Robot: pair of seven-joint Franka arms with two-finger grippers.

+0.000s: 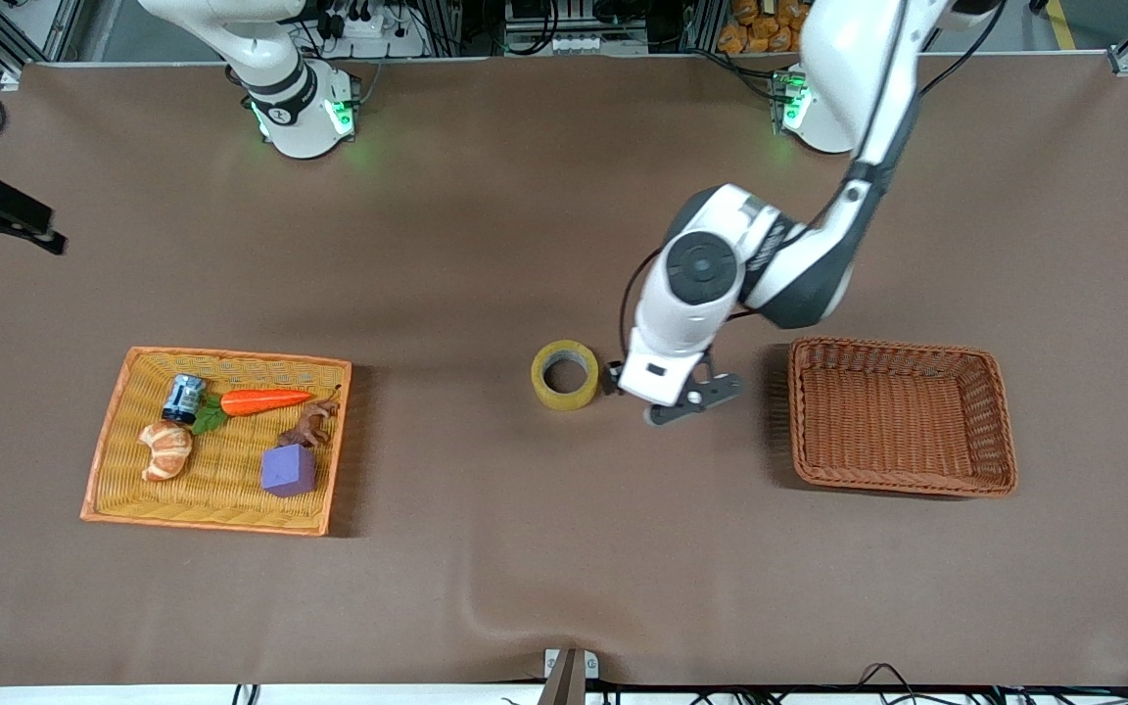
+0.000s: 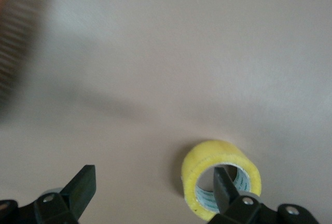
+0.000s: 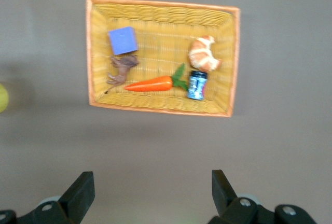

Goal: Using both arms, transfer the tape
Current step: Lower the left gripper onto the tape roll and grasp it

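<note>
- My left gripper [image 1: 674,399] moves well above the table [image 1: 486,548], jaws spread wide and empty, just beside the tape [image 1: 565,374], between it and the brown basket [image 1: 902,416].
- In the left wrist view, one fingertip [image 2: 222,182] overlaps the roll's opening; the other stands well clear over bare table. No finger touches the roll.
- The tape [image 2: 222,180] lies on the table near its middle, well apart from both baskets.
- Orientation: the roll lies flat on one face, its hole facing up and its ring axis vertical. A ring has no long axis and no preferred pointing direction in the table plane.
- My right gripper [image 3: 150,193] moves high over the orange tray's [image 3: 163,55] end of the table, jaws open and empty, looking down on the croissant [image 3: 204,53], carrot [image 3: 153,83], purple cube [image 3: 123,40], small can [image 3: 197,84] and brown figurine [image 3: 121,69].
- Step, as I judge it: left arm's approach to pick up the tape; grasp not yet made.
- Next move calls for shifting toward the roll so the jaws straddle it or one wall, descending, then closing.
- Risk: an off-centre close could push the roll sideways.
</note>
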